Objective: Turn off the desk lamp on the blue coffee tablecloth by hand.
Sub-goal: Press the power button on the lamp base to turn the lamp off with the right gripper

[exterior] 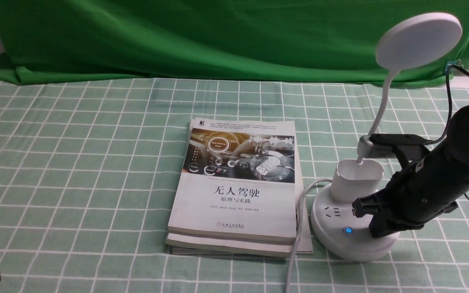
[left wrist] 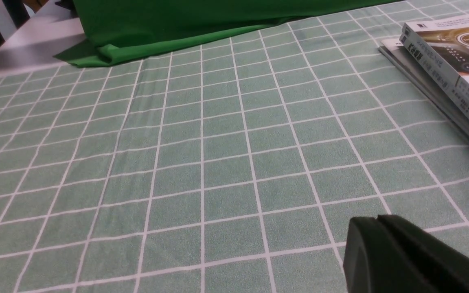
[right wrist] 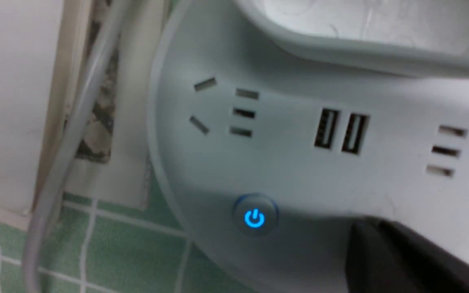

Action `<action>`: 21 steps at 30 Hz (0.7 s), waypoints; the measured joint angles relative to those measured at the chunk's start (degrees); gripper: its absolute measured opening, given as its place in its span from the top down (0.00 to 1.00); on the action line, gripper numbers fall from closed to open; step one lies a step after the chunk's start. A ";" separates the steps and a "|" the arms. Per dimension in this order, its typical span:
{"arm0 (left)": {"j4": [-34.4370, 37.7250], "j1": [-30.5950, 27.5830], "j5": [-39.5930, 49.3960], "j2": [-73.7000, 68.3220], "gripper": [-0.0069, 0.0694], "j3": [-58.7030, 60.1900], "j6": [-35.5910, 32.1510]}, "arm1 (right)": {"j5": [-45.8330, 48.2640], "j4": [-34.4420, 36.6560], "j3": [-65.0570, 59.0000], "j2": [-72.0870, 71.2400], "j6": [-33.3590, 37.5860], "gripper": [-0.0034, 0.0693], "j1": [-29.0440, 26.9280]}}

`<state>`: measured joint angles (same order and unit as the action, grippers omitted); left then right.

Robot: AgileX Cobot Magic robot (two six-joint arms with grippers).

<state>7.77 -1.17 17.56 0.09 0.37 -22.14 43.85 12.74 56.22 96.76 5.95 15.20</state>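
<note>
While the right tool, tips pressed together, is touching the desk lamp base just beside the glowing blue power button, I'm reading this as the press step. Lamp is sitting on the blue coffee tablecloth, right of the books. Next move is calling for a short straight push, no sideways drag.

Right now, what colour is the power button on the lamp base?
Blue. The power button shows best in the right wrist view.

Your right arm is chunky and matte black. A grey-tipped bracket tops it, and thin black cables trail off it.
</note>
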 joint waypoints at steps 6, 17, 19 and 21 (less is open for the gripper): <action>0.00 0.00 0.00 0.00 0.91 0.00 0.00 | -0.44 0.00 0.00 -3.66 0.00 0.90 0.00; 0.00 0.00 0.00 0.00 0.91 0.00 0.00 | -0.81 -0.30 0.12 0.60 0.00 0.90 0.00; 0.00 0.00 0.00 0.00 0.91 0.00 0.00 | -0.80 -0.30 0.12 0.60 0.00 0.90 0.00; 0.00 0.00 0.00 0.00 0.91 0.00 0.00 | -0.87 -0.30 0.12 0.37 0.05 0.90 0.00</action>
<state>7.77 -1.17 17.56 0.09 0.37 -22.14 42.98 12.43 56.34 97.13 6.00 15.20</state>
